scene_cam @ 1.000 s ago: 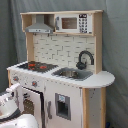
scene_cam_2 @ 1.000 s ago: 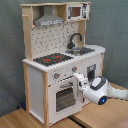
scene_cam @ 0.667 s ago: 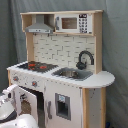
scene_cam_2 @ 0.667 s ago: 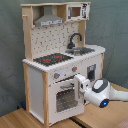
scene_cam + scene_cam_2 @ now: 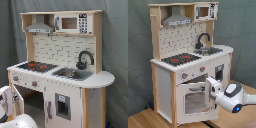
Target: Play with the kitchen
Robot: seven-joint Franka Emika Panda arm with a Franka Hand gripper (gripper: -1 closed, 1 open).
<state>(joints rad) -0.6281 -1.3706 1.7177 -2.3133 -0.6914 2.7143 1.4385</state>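
**Arm reaches to the oven front of the toy kitchen**

The kitchen (image 5: 190, 60) stands on a wooden table (image 5: 143, 119) in front of a grey curtain (image 5: 138, 50), and fills most of both exterior views. On its worktop sit a black hob with red rings (image 5: 180, 59) and, beside it, a sink (image 5: 212, 50) with a black curved faucet (image 5: 203, 39). Above them are a grey hood (image 5: 176, 21) and a small microwave (image 5: 204, 11) on the top shelf.

In the second exterior view the white arm (image 5: 235, 97) comes in from the second exterior view's right, and its hand (image 5: 210, 87) is at the upper edge of the windowed oven door (image 5: 193, 100), just under the knobs (image 5: 184, 76). The hand is closed.

In the first exterior view the arm (image 5: 10, 102) appears at the lower left, in front of the oven area, which looks dark.
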